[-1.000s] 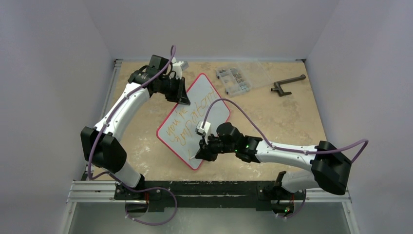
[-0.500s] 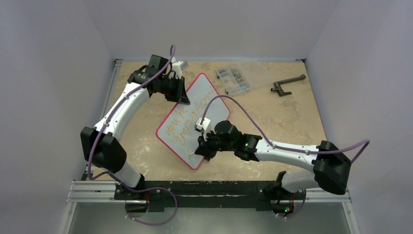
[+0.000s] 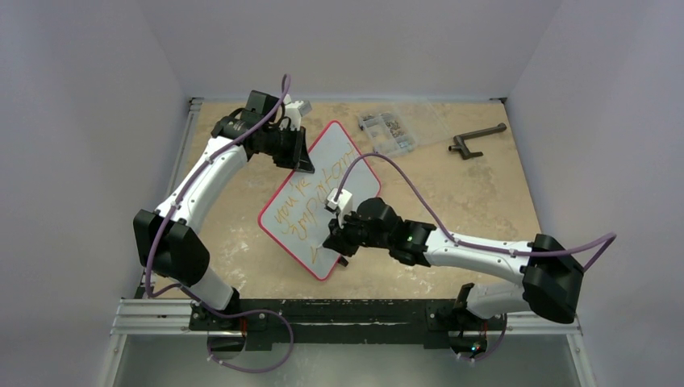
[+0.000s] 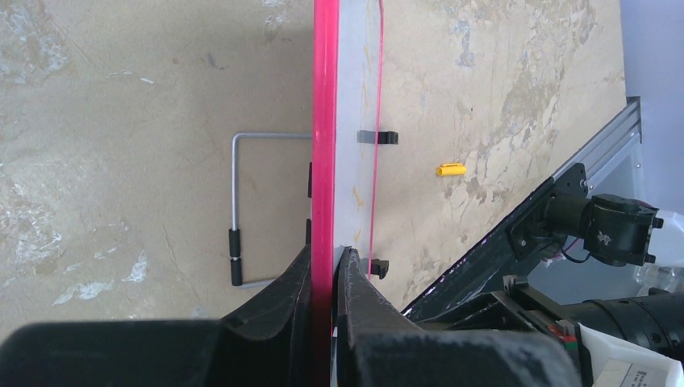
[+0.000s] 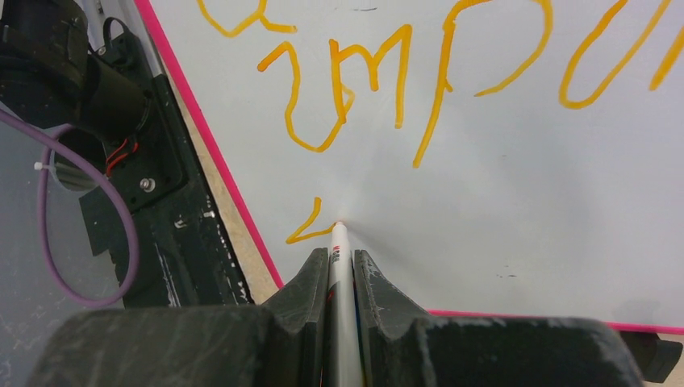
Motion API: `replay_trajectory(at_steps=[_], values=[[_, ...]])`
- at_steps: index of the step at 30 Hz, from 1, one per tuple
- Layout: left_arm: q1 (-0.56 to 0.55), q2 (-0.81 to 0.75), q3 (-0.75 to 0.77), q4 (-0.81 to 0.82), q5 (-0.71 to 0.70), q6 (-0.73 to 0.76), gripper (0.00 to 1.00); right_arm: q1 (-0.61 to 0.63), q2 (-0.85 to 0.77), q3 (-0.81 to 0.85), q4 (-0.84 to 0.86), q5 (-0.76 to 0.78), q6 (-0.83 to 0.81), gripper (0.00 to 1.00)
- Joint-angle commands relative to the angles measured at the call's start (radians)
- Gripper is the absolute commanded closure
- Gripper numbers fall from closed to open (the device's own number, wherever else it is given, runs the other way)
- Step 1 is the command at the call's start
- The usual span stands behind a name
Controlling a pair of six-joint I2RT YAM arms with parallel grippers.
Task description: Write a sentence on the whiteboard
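The whiteboard (image 3: 355,181), white with a red rim, lies slanted on the table. My left gripper (image 3: 304,161) is shut on its far left rim (image 4: 324,121). Orange-yellow words of the sentence (image 3: 302,211) run across it; large letters show in the right wrist view (image 5: 379,72). My right gripper (image 3: 331,242) is shut on a white marker (image 5: 337,274). The marker's tip touches the board at the end of a short new orange stroke (image 5: 310,228) near the board's lower corner.
A clear plastic parts box (image 3: 395,129) and a dark metal crank handle (image 3: 476,139) lie at the back right. A small yellow marker cap (image 4: 452,169) and a wire stand (image 4: 235,210) lie on the table by the board. The black base rail (image 3: 339,314) runs along the near edge.
My right gripper has moved up and a little left across the board's lower part with the marker, leaving a short new stroke. The left arm and the board have not moved.
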Motion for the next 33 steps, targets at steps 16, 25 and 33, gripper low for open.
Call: replay_trajectory(at_steps=[16, 25, 33], values=[[0.01, -0.007, -0.008, -0.019, -0.217, 0.06, 1.0, -0.014, -0.036, -0.06, 0.118, 0.175, 0.023, 1.0], [0.01, -0.008, -0.006, -0.02, -0.216, 0.06, 1.0, -0.014, -0.059, -0.113, 0.113, 0.161, 0.041, 1.0], [0.011, -0.006, -0.006, -0.018, -0.216, 0.06, 1.0, -0.014, -0.045, -0.123, 0.111, 0.138, 0.045, 1.0]])
